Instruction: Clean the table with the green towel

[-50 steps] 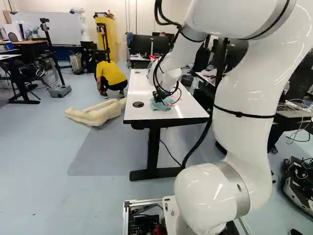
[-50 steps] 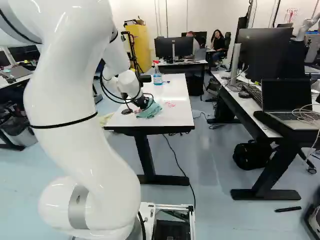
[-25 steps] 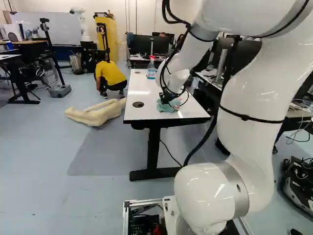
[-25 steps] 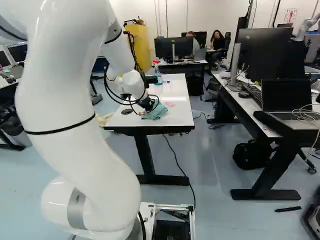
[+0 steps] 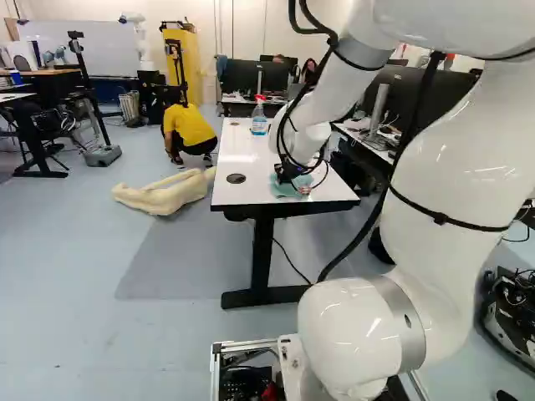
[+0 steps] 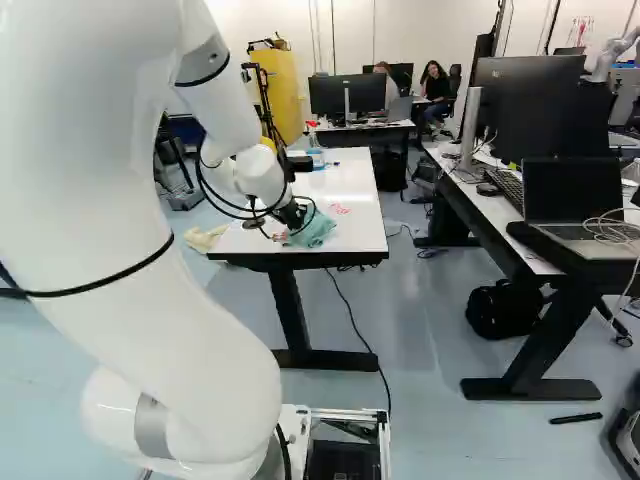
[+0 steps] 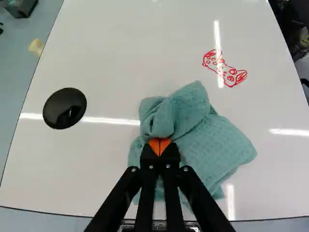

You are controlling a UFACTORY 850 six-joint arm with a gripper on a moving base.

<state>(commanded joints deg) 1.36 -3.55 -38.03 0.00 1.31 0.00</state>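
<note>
The floor [image 5: 75,284] is smooth and light blue-grey. An off-white wall [image 6: 355,30] closes the far side; a wide whiteboard [image 5: 96,50] stands at the far left of the left base view. A white glossy rectangular surface [image 5: 238,154] on black metal legs occupies mid-room. At the right of the right base view, a white-topped, black-legged desk [image 6: 495,208] supports a large black monitor [image 6: 528,105] and an open black laptop [image 6: 572,190]. Bright light streaks reflect off the surface.

Gripper [image 5: 287,173] at the green towel [image 5: 282,190] on the white table [image 5: 251,159], probably touching; fingertips too small to tell. Spray bottle [image 5: 259,124] upright farther back, dark disc [image 5: 236,178] near towel.
</note>
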